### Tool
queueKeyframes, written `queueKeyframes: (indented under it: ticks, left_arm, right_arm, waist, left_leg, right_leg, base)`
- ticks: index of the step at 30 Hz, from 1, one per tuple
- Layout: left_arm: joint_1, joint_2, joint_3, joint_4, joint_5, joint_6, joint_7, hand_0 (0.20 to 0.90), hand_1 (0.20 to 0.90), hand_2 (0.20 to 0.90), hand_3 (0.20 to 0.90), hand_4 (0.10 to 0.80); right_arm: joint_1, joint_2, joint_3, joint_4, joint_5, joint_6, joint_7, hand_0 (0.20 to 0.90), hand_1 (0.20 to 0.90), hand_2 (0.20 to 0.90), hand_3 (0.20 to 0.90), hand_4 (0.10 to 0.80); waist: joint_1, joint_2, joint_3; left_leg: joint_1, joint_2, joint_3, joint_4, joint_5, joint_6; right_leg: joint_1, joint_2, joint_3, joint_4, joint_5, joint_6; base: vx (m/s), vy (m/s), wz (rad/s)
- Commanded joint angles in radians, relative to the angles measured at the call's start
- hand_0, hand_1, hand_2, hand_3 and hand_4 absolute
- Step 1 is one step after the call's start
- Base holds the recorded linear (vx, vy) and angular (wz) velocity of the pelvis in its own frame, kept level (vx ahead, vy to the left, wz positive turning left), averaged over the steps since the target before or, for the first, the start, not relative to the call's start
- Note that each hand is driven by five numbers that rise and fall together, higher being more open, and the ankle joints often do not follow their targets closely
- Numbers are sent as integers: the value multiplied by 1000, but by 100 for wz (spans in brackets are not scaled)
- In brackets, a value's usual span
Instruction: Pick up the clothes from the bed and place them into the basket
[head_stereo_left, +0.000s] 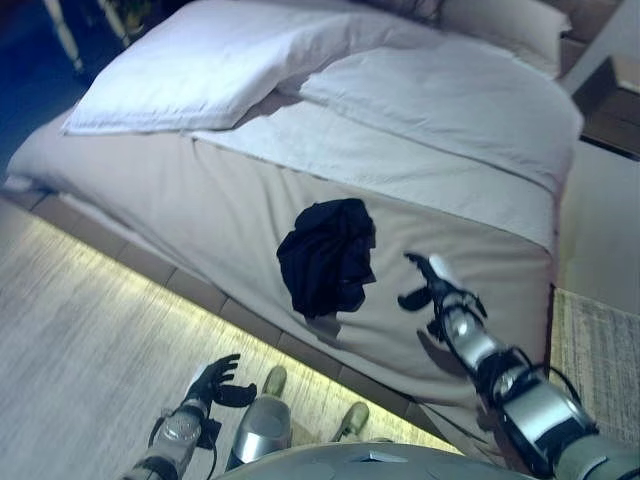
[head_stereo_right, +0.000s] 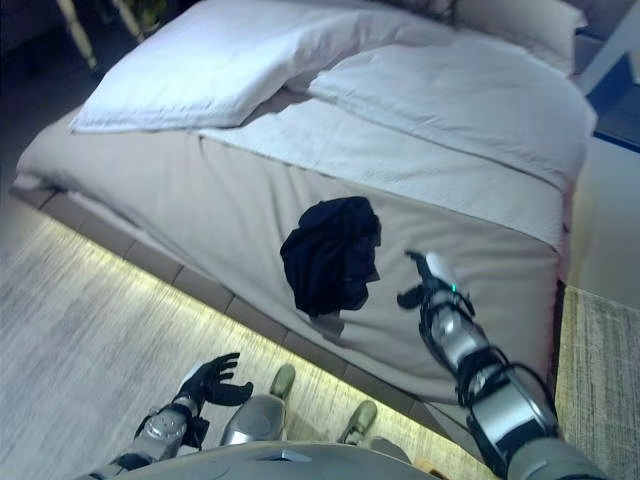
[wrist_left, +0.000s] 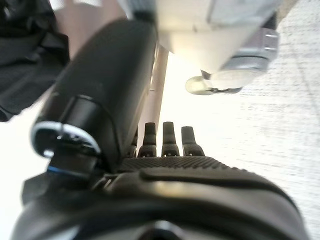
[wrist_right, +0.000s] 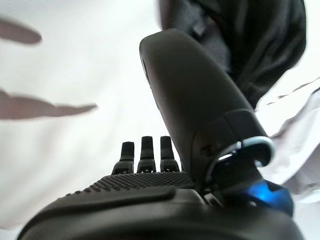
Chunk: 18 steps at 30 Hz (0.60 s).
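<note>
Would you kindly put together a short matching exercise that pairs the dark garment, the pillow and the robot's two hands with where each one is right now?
Column one:
1. dark garment
2. white pillow
3. left hand
4. right hand

Column two:
A. low, over the floor beside the bed, open
B. at the head end of the bed
C. crumpled on the beige cover near the bed's edge
D. raised over the cover beside the garment, open, not touching it

Pairs: 1-C, 2-B, 3-A, 4-D
</note>
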Motion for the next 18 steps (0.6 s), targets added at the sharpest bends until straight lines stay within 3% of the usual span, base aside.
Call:
queueKeyframes:
  ticks: [1, 5, 10, 16, 18]
  left_arm:
    - [-29, 53, -51, -39, -30, -72, -23, 900, 900, 900, 900, 800]
    - [-42, 63, -65, -70, -57, -99, -22, 900, 900, 900, 900, 800]
    - [-49, 83, -61, -157, -130, -130, -27, 900, 900, 900, 900, 800]
    - [-49, 95, -58, -288, -237, -149, -10, 900, 900, 900, 900, 800]
    - [-43, 100, -56, -321, -247, -131, -3, 900, 900, 900, 900, 800]
  right_arm:
    - [-143, -62, 35, -53, -23, -16, -78, 900, 900, 900, 900, 800]
    - [-244, -82, 50, -26, -10, 19, -101, 900, 900, 900, 900, 800]
    - [-349, -109, 65, 19, -1, 115, -98, 900, 900, 900, 900, 800]
    - [-426, -125, 38, 122, 86, 298, -33, 900, 900, 900, 900, 800]
    - [-453, -136, 43, 172, 124, 377, 40, 900, 900, 900, 900, 800]
  waist:
    - [54, 10, 57]
    - [83, 32, 104]
    - [111, 72, 157]
    - [131, 124, 207]
    - [138, 145, 223]
  left_leg:
    - [-88, -51, 87, 71, -45, 65]
    - [-190, -71, 77, 188, -88, 64]
    - [-352, -118, 78, 342, -107, 87]
    - [-484, -151, 86, 414, -105, 113]
    - [-519, -157, 88, 424, -100, 121]
  right_leg:
    - [-75, -80, 21, 227, -49, -10]
    - [-143, -108, 2, 321, -76, -10]
    - [-282, -160, -22, 480, -104, -18]
    - [-445, -210, -2, 626, -138, -14]
    - [-495, -226, 13, 664, -149, -8]
  base:
    - [-48, -15, 20]
    - [38, -10, 23]
    - [0, 61, 26]
    - [-37, 78, 13]
    - [-63, 63, -1]
